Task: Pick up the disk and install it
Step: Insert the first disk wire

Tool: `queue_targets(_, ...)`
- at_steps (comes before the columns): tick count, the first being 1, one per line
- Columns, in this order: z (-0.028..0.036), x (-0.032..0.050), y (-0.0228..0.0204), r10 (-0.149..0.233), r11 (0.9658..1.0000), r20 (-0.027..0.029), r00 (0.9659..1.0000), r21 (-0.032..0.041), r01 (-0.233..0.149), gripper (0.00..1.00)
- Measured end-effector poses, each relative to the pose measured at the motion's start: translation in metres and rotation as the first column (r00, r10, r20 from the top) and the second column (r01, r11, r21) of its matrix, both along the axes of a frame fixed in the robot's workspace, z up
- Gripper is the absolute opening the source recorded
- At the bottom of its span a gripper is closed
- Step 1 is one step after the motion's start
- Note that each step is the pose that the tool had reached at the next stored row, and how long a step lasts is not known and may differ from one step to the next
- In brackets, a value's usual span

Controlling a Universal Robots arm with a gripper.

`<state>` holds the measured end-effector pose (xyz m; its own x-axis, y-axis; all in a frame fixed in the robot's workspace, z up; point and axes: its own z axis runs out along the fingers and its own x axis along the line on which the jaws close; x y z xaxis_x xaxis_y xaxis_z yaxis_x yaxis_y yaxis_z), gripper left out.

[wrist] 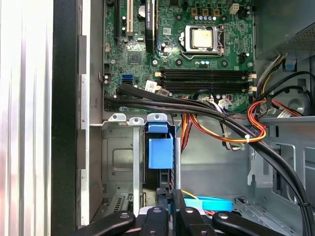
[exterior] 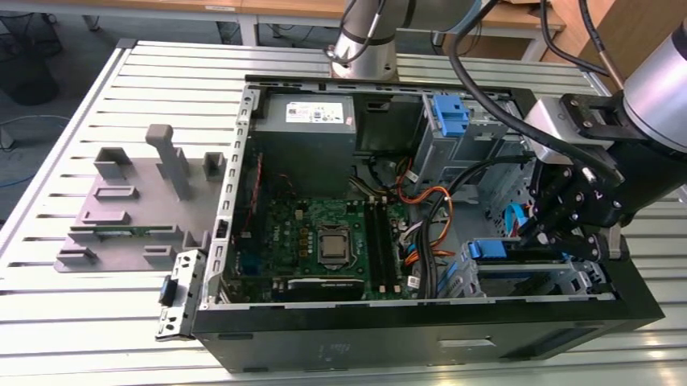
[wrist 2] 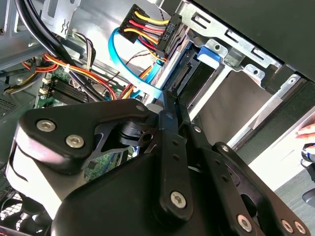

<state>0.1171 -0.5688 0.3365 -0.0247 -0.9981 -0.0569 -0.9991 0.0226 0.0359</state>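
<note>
Inside the open computer case [exterior: 429, 342] on the slatted worktop [exterior: 86, 322], at the corner nearest the exterior view's right, you will find the gripper [exterior: 545, 238] lowered beside the drive cage [exterior: 536, 281]. Fingers: drawn narrow, close together in both wrist views [wrist 2: 170, 101] [wrist: 170, 195], with nothing visibly clamped between them; the tips sit just beside a pale blue flat cable [wrist 2: 125, 69]. The disk [wrist: 160, 150]: standing on edge in a slot of that cage, shown by its blue carrier tab [exterior: 496, 249]; its metal body and label are hidden by the cage walls and the gripper's black linkage, so you cannot judge how fully it is seated. Motherboard [exterior: 322, 241]: exposed mid-case, partly crossed by black cable bundles [wrist: 197, 108] and orange-red wiring [exterior: 429, 209]. Power-supply box [exterior: 306, 112]: at the far corner, white sticker up. Second blue bracket [exterior: 451, 112]: in the far bay, contents unclear. Grey stand [exterior: 129, 201] with upright posts: on the worktop at the exterior view's left, well apart from the gripper.
</note>
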Motion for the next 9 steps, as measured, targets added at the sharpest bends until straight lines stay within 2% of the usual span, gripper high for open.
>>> queue_targets(9,0.0029,0.0000,0.0000,0.000,1.0000,0.0000,1.0000,0.0003,0.000,0.16)
